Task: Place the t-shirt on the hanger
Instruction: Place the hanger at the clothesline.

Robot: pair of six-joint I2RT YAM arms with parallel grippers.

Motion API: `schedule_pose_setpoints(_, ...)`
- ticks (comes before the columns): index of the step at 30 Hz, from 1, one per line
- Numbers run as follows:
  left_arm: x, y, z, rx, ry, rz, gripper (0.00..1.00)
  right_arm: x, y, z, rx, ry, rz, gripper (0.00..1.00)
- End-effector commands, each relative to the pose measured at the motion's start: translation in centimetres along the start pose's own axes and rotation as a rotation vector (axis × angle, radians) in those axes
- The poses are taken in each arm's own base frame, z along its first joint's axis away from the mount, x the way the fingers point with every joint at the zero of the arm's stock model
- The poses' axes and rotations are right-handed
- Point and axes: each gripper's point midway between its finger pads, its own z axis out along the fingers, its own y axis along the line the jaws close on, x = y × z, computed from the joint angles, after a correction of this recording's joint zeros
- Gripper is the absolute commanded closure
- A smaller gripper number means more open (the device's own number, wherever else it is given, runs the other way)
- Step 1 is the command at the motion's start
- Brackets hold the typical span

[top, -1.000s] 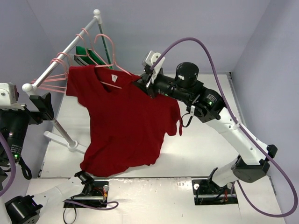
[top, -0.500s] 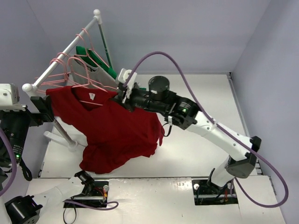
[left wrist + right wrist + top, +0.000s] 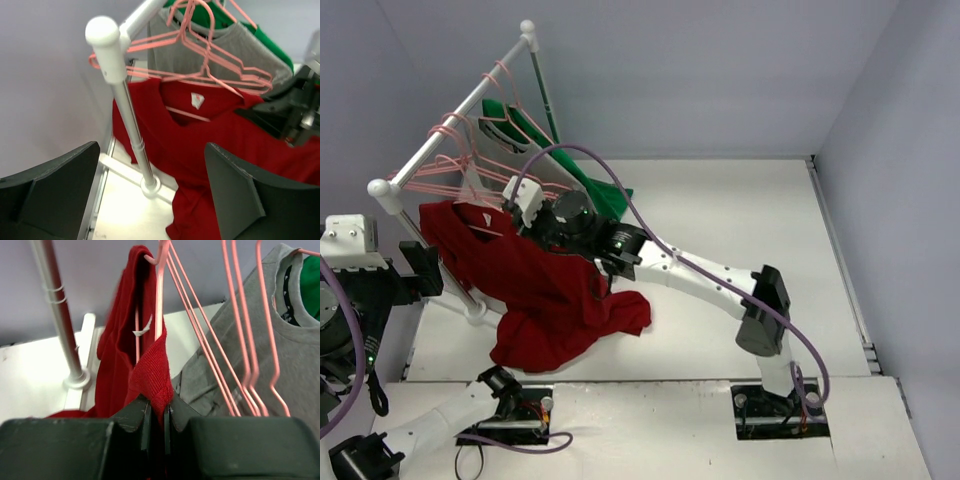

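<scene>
The dark red t-shirt hangs on a pink wire hanger beside the near end of the rack, its hem bunched on the table. My right gripper is shut on the shirt's ribbed collar and shoulder, next to the hanger wire. In the left wrist view the shirt shows its neck label and the hanger bar. I cannot tell whether the hook rests on the rail. My left gripper is open and empty, near the rack post at the left.
The white rack rail slopes from far to near-left on a post with a foot on the table. Several identical pink hangers, a grey t-shirt and a green garment hang on it.
My right arm has swung left and down with the shirt and hanger, from mid-table to the rack's near end. The shirt now bunches lower on the table. The left arm shifted slightly.
</scene>
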Motion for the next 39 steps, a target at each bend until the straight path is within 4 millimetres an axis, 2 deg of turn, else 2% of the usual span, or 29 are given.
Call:
schedule_pose_setpoints(1, 1.3, -0.8, 0.2, 0.011, 0.042, -0.049, 0.19, -12.9, -2.5, -1.5, 0.12, -0.366, -0.011, 1.0)
schedule_pose_setpoints(5, 1.8, -1.0, 0.0, 0.031, 0.058, -0.057, 0.19, -13.7, -2.4, -2.4, 0.137, -0.397, -0.025, 1.0)
schedule_pose_setpoints(7, 2.0, -1.2, -0.1, 0.039, 0.061, -0.062, 0.19, -14.4, -2.5, -3.5, 0.146, -0.419, -0.028, 1.0)
schedule_pose_setpoints(11, 2.3, -1.1, -0.1, 0.038, 0.065, -0.057, 0.19, -14.8, -2.3, -4.0, 0.137, -0.434, -0.033, 1.0)
schedule_pose_setpoints(13, 2.3, -1.1, 0.0, 0.037, 0.068, -0.051, 0.19, -15.3, -2.2, -3.5, 0.13, -0.449, -0.041, 1.0)
schedule_pose_setpoints(17, 2.3, -1.3, 0.1, 0.038, 0.075, -0.042, 0.19, -14.9, -1.5, -1.0, 0.105, -0.452, -0.04, 1.0)
schedule_pose_setpoints(25, 2.8, -1.1, 0.1, 0.026, 0.089, -0.027, 0.19, -11.4, -0.8, 2.9, 0.073, -0.397, 0.007, 1.0)
schedule_pose_setpoints(31, 3.4, -0.9, -0.1, 0.025, 0.097, -0.031, 0.19, -9.4, 0.2, 2.9, 0.043, -0.352, 0.031, 1.0)
schedule_pose_setpoints(32, 3.5, -1.0, -0.1, 0.027, 0.098, -0.029, 0.19, -8.5, 0.3, 3.0, 0.041, -0.331, 0.034, 1.0)
schedule_pose_setpoints(33, 3.5, -1.1, 0.0, 0.029, 0.1, -0.029, 0.19, -8.6, 0.2, 2.5, 0.045, -0.329, 0.037, 1.0)
schedule_pose_setpoints(34, 3.5, -1.2, 0.0, 0.032, 0.102, -0.028, 0.19, -8.6, 0.1, 2.0, 0.049, -0.326, 0.039, 0.96)
schedule_pose_setpoints(35, 3.5, -1.2, 0.1, 0.034, 0.104, -0.026, 0.19, -8.1, 0.1, 1.6, 0.05, -0.311, 0.04, 0.87)
schedule_pose_setpoints(36, 3.5, -1.3, 0.1, 0.036, 0.104, -0.025, 0.19, -8.1, 0.0, 0.9, 0.055, -0.304, 0.041, 0.76)
schedule_pose_setpoints(38, 3.5, -1.3, 0.0, 0.039, 0.104, -0.023, 0.19, -9.6, -0.8, -1.5, 0.079, -0.318, 0.028, 0.5)
schedule_pose_setpoints(39, 3.5, -1.2, 0.0, 0.04, 0.103, -0.023, 0.19, -9.8, -1.3, -2.7, 0.094, -0.315, 0.023, 0.45)
